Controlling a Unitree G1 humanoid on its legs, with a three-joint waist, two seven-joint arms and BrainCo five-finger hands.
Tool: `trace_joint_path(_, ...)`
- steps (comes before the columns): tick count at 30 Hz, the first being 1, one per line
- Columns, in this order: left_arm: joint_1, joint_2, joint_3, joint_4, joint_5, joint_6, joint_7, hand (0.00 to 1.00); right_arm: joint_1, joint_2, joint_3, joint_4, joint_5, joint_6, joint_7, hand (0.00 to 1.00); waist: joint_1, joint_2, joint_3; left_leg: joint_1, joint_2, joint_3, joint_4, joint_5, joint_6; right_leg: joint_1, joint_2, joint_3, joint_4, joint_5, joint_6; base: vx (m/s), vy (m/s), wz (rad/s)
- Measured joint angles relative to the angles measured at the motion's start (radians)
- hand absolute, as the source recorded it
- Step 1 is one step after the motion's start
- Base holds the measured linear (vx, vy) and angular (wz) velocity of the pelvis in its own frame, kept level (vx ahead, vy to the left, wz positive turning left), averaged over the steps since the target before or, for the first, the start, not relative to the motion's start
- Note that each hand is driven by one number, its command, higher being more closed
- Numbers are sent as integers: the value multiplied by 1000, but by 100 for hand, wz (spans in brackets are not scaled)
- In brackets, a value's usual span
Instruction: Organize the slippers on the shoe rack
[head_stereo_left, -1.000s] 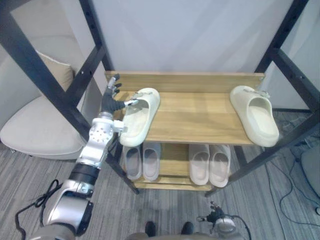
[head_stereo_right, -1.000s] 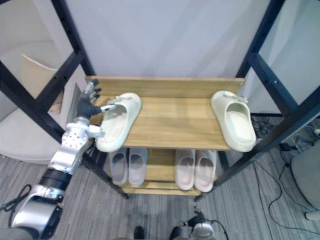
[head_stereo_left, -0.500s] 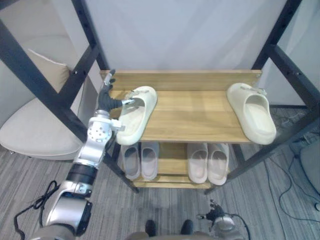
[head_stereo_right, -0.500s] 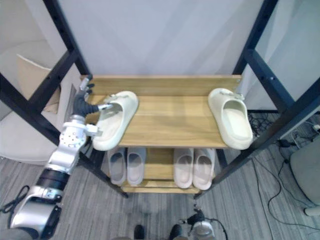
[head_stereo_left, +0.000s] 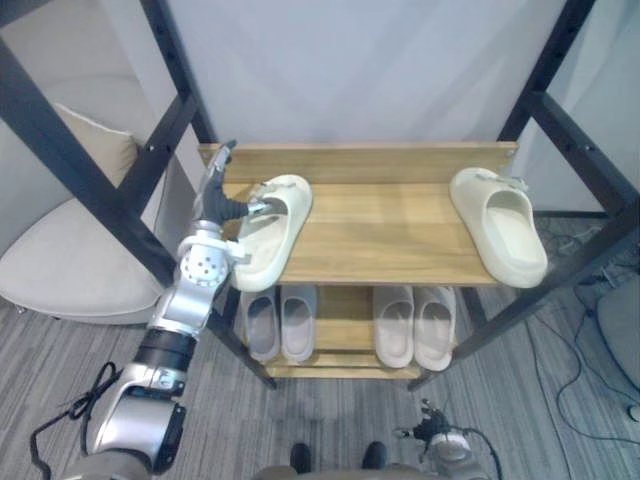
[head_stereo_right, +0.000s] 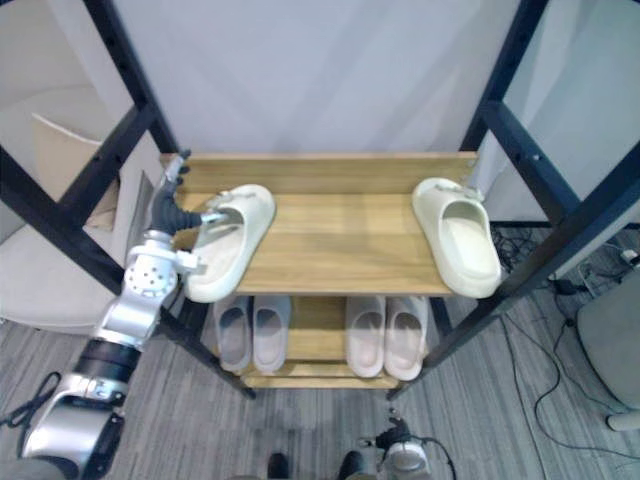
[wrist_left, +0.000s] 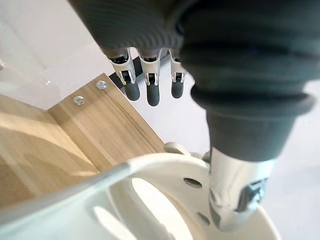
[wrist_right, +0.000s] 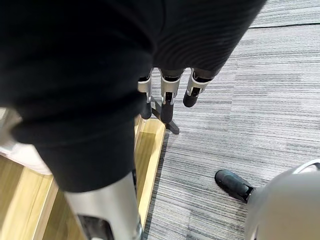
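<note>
A cream slipper (head_stereo_left: 270, 232) lies at the left end of the wooden top shelf (head_stereo_left: 380, 225), its heel hanging over the front edge. My left hand (head_stereo_left: 213, 205) is at its outer side, fingers (wrist_left: 151, 87) straight and pointing up past the shelf's back corner, thumb (wrist_left: 235, 190) resting on the slipper's strap (wrist_left: 165, 167). A matching cream slipper (head_stereo_left: 500, 225) lies at the shelf's right end, heel over the front edge. My right hand (wrist_right: 167, 90) hangs with straight fingers toward the floor, beside the rack's lower shelf.
Two pairs of pale slippers (head_stereo_left: 282, 322) (head_stereo_left: 413, 325) sit side by side on the lower shelf. Black metal posts (head_stereo_left: 175, 70) (head_stereo_left: 560, 120) frame the rack. A beige chair (head_stereo_left: 70, 250) stands to the left, and grey carpet (head_stereo_left: 560, 400) lies around.
The whole view has shifted slightly. My left hand has turned a little beside the left slipper. Both top slippers keep their places.
</note>
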Motion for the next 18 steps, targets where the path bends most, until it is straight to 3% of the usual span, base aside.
trace_joint_path(5, -8, 30, -29, 1, 10, 10, -32, 0, 2, 0, 0, -3, -1, 1, 3, 0, -1, 3, 2, 4, 1, 8, -2, -1, -1, 0, 0, 8, 0, 0, 1, 12, 20, -4)
trace_joint_path(6, -13, 39, -40, 1, 10, 14, -41, 100, 1, 0, 0, -3, -1, 1, 4, 0, -1, 4, 2, 4, 1, 8, -2, -1, -1, 0, 0, 8, 0, 0, 0, 0, 0, 0)
trace_joint_path(13, -38, 71, -81, 24, 29, 18, -102, 100, 1, -2, 1, -3, 0, 8, 22, 0, -6, 22, 5, 4, 1, 8, 0, -2, -2, 0, 0, 8, 0, 0, 0, 0, 0, 0)
trace_joint_path(18, -58, 77, -79, 58, 28, 20, -91, 100, 1, -2, 1, -3, 0, 12, 24, 0, -17, 28, 8, 4, 1, 8, 0, -2, -2, 0, 0, 8, 0, 0, 0, 6, 5, 0)
